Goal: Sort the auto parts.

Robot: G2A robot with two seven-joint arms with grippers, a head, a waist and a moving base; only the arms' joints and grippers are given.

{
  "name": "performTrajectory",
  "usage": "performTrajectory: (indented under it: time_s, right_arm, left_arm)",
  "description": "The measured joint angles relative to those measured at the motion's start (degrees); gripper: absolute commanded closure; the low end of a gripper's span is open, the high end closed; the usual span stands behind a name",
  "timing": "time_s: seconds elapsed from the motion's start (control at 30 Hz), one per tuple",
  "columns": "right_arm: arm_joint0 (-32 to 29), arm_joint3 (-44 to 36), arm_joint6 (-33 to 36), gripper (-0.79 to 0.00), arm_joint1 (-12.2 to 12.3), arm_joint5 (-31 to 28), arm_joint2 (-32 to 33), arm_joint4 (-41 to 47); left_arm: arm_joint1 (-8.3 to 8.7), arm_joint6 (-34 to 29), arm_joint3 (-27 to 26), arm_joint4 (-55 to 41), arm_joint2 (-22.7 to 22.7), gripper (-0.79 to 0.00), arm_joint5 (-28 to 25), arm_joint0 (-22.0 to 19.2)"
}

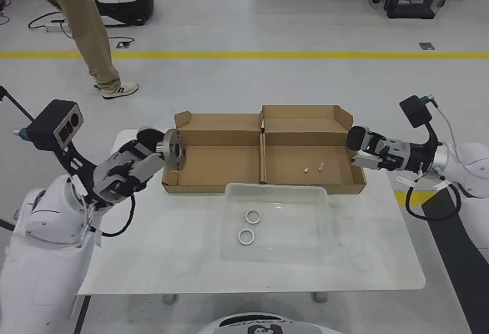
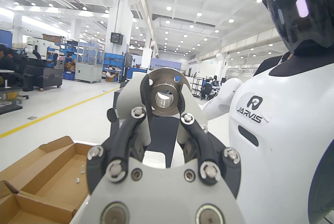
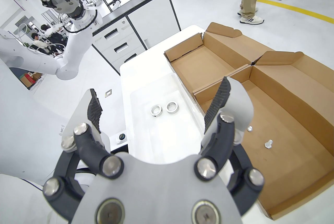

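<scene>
L jaws clamped on metal flange (image 1: 174, 148), raised by outer edge of L cardboard box (image 1: 215, 167). R jaws open, by R box (image 1: 311, 142) outer edge. 2 rings (image 1: 252, 216) in clear tray (image 1: 311, 187).

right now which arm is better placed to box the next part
Left: its jaws hold the round grey metal flange by the left brown cardboard box; right jaws are open.

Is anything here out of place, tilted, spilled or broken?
Nothing stands out. Two rings lie flat in the clear tray, two bolts lie in one cardboard box, and the left claw holds a metal flange in the air. Nothing looks spilled or broken.
</scene>
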Motion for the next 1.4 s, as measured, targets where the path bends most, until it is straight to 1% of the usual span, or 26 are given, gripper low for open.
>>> performTrajectory:
  time_s: [0.2, 0.37, 0.47, 0.57, 0.77, 0.93, 1.03, 1.13, 1.27, 1.4]
  right_arm:
    - [0.0, 0.0, 0.0, -0.785, 0.0, 0.0, 0.0, 0.0]
    - [0.0, 0.0, 0.0, -0.785, 0.0, 0.0, 0.0, 0.0]
    - [0.0, 0.0, 0.0, -0.785, 0.0, 0.0, 0.0, 0.0]
    - [0.0, 0.0, 0.0, -0.785, 0.0, 0.0, 0.0, 0.0]
    - [0.0, 0.0, 0.0, -0.785, 0.0, 0.0, 0.0, 0.0]
    - [0.0, 0.0, 0.0, -0.785, 0.0, 0.0, 0.0, 0.0]
    - [0.0, 0.0, 0.0, -0.785, 0.0, 0.0, 0.0, 0.0]
    - [0.0, 0.0, 0.0, -0.785, 0.0, 0.0, 0.0, 0.0]
    - [0.0, 0.0, 0.0, -0.785, 0.0, 0.0, 0.0, 0.0]
    - [0.0, 0.0, 0.0, -0.785, 0.0, 0.0, 0.0, 0.0]
  left_arm:
    - [-0.64, 2.21, 2.08, 8.43, 3.85, 0.0, 3.53, -6.87]
    - [-1.27, 2.82, 5.58, 16.67, 8.46, 0.0, 5.56, -13.45]
    - [-1.65, 3.56, 8.2, 21.94, 10.86, 0.0, 6.04, -16.18]
    - [-1.86, 3.79, 10.36, 27.57, 12.63, 0.0, 5.6, -17.46]
    - [-2.08, 4.28, 13.29, 38.66, 15.47, 0.0, 4.19, -17.51]
    - [-2.58, 5.88, 15.45, 45.26, 18.88, 0.0, 4.11, -18.9]
    - [-3.23, 7.45, 17.24, 47.05, 21.99, 0.0, 4.82, -21.11]
    - [-4.1, 8.7, 19.62, 48.77, 25.7, 0.0, 5.42, -24.4]
    - [-5.54, 10.16, 24.03, 52.09, 31.0, 0.0, 6.6, -29.49]
    - [-6.78, 10.8, 28.87, 56.22, 35.05, 0.0, 7.96, -33.66]
